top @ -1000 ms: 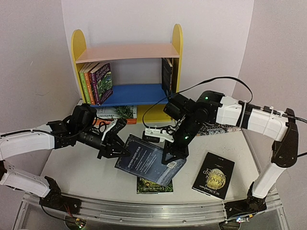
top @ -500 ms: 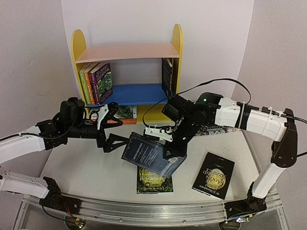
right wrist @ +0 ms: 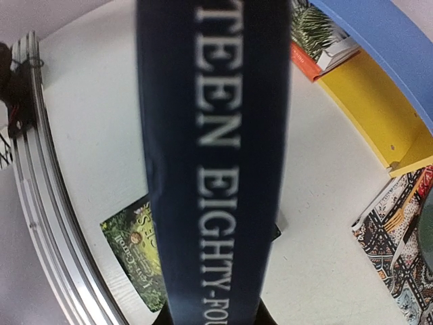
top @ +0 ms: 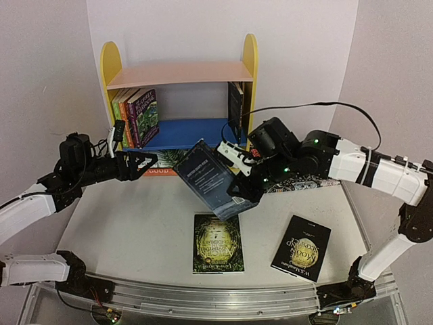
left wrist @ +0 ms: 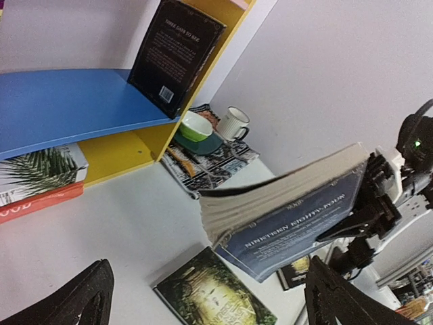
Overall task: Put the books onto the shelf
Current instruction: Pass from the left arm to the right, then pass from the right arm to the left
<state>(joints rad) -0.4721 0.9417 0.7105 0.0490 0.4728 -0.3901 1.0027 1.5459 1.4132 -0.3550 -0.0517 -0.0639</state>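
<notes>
A dark blue paperback book (top: pixel 215 177) is clamped by its lower edge in the right hand (top: pixel 242 191), tilted mid-air before the yellow-sided, pink-topped shelf (top: pixel 179 73). The left hand (top: pixel 139 164) is spread wide, empty. With so narrow a hold, slippage or a snag on the shelf's edge is risked.

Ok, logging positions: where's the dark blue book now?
The dark blue book is central in the top view, held up by the right gripper, before the shelf, beyond the green book.

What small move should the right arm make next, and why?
Probably carry the blue book up and back toward the gap on the blue shelf board. The right gripper holds it above the table, the left gripper stands open and apart, and books stand only at the board's ends.
</notes>
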